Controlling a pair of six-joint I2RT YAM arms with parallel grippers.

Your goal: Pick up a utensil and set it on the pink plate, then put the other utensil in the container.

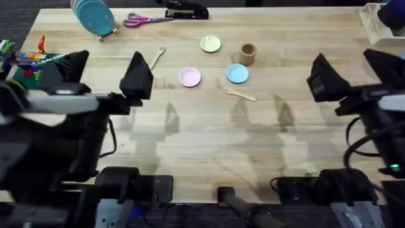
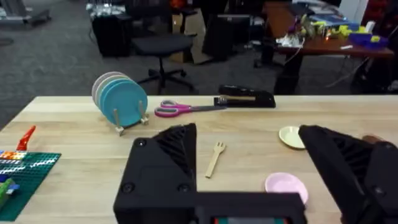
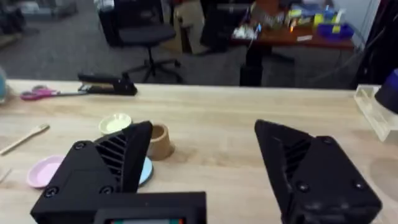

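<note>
Both pairs of fingers are spread wide and hold nothing: the left gripper (image 1: 104, 68) sits at the left of the overhead frame, its black wedge-shaped fingers (image 2: 171, 158) framing the fork in its own wrist view, and the right gripper (image 1: 357, 68) sits at the far right, its fingers (image 3: 112, 162) likewise parted over bare wood. Judging by this, the task has not begun; the step in hand is the approach to the first utensil. The fork (image 1: 157, 57), a slim pale wooden piece with short tines, lies flat in the upper middle-left of the overhead frame, up and left of the pink plate (image 1: 189, 77) and apart from it. The spoon (image 1: 239, 94), light wood with a small oval bowl and thin handle, lies just below the light blue plate (image 1: 236, 73), right of the pink one. The container (image 1: 247, 54), a brown cylindrical cup with a matte wooden look, stands upper right of the blue plate, beside the pale yellow plate (image 1: 210, 44). The next move probably calls for the left arm to reach forward and drop low, since so thin and flat a fork on the smooth planked table (image 1: 202, 145) gives little to grip; a pinch across the narrow handle looks the safest hold
</note>
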